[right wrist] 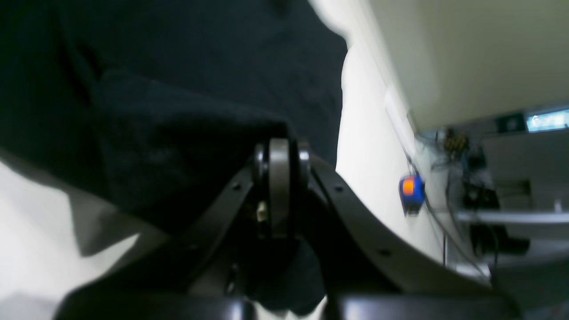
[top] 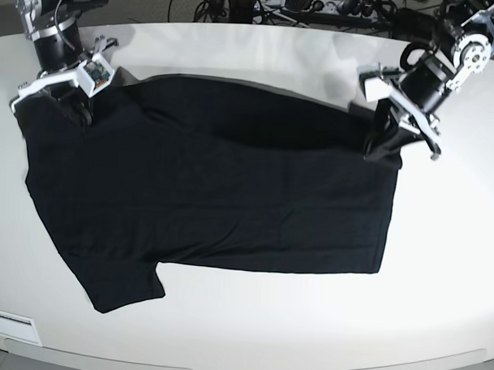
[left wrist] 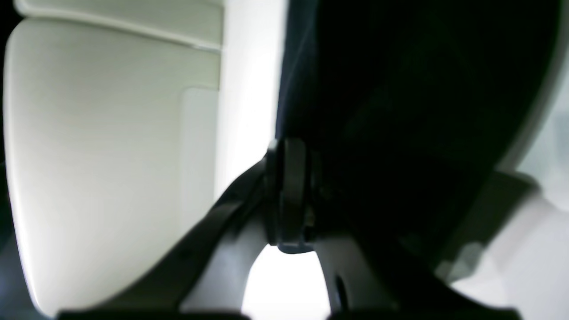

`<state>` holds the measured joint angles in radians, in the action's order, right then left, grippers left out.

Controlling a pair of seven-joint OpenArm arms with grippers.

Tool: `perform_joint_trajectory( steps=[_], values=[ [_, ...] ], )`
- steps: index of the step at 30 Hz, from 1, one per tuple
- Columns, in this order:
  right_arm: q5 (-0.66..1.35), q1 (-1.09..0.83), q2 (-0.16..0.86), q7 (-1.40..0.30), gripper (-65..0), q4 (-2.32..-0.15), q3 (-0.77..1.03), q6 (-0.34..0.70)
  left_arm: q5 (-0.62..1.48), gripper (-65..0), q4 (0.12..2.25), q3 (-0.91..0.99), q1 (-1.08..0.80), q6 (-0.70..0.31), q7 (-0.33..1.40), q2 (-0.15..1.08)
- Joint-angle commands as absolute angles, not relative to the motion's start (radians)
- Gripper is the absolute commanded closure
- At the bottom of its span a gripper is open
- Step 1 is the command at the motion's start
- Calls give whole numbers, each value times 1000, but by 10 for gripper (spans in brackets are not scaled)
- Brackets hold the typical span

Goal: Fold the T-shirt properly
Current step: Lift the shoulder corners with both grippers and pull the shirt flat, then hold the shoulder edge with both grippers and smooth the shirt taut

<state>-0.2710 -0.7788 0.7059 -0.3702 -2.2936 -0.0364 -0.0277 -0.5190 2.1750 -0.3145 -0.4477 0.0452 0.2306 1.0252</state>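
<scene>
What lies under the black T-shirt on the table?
The T-shirt lies spread on the white table, which shows all round it. Whatever is beneath the cloth is covered. The left gripper and right gripper pinch its far corners.

Both arms end in black wrist sections ringed with silver metal collars, each carrying a white block-shaped camera housing. The left gripper (top: 388, 145) has black fingers (left wrist: 291, 195) that look smooth and slightly glossy, flat and rounded at the tip, mounted on dark curved linkage bars. The right gripper (top: 77, 112) has matching fingers (right wrist: 279, 191), a greyish pad sandwiched between black plates, its curved black bars dotted with small screw holes. The left arm shows a round silver disc with a dark centre near its wrist joint
</scene>
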Motion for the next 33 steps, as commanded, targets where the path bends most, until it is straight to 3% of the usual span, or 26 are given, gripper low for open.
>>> perform_joint_trajectory(
  steps=[1, 16, 17, 18, 20, 21, 23, 24, 26, 27, 33],
  values=[
    [-278, -765, 717, -377, 0, -2278, -32, -39, -518, 0, 2178, -307, -431, 67, 231, 1036],
    [-120, -596, 715, -311, 0, -2180, -32, 38, -469, 0, 2014, -307, -368, 96, 164, 879],
    [-128, -579, 715, -283, -64, -2172, -32, 22, -469, 0, 2014, -306, -356, 124, 165, 866],
    [-139, -562, 715, -272, -177, -2165, -32, -1, -467, -37, 2014, -306, -341, 163, 182, 854],
    [-112, -541, 714, -305, -364, -2164, -32, -89, -406, -198, 2014, -306, -315, 243, 248, 830],
    [-81, -538, 714, -330, -396, -2165, -32, -117, -346, -236, 2014, -307, -308, 269, 272, 817],
    [-21, -537, 714, -372, -381, -2164, -32, -120, -230, -230, 2014, -307, -308, 274, 293, 788],
    [9, -537, 712, -387, -331, -2164, -32, -103, -176, -186, 2014, -308, -311, 270, 293, 771],
    [31, -537, 707, -405, -102, -2164, -32, -68, -119, -1, 2014, -308, -314, 253, 292, 741],
    [30, -537, 698, -405, 0, -2164, -32, -59, -114, 0, 2014, -308, -316, 251, 292, 728],
    [26, -533, 682, -386, 0, -2164, -32, -16, -124, 0, 2014, -307, -318, 251, 292, 710]
  ],
)
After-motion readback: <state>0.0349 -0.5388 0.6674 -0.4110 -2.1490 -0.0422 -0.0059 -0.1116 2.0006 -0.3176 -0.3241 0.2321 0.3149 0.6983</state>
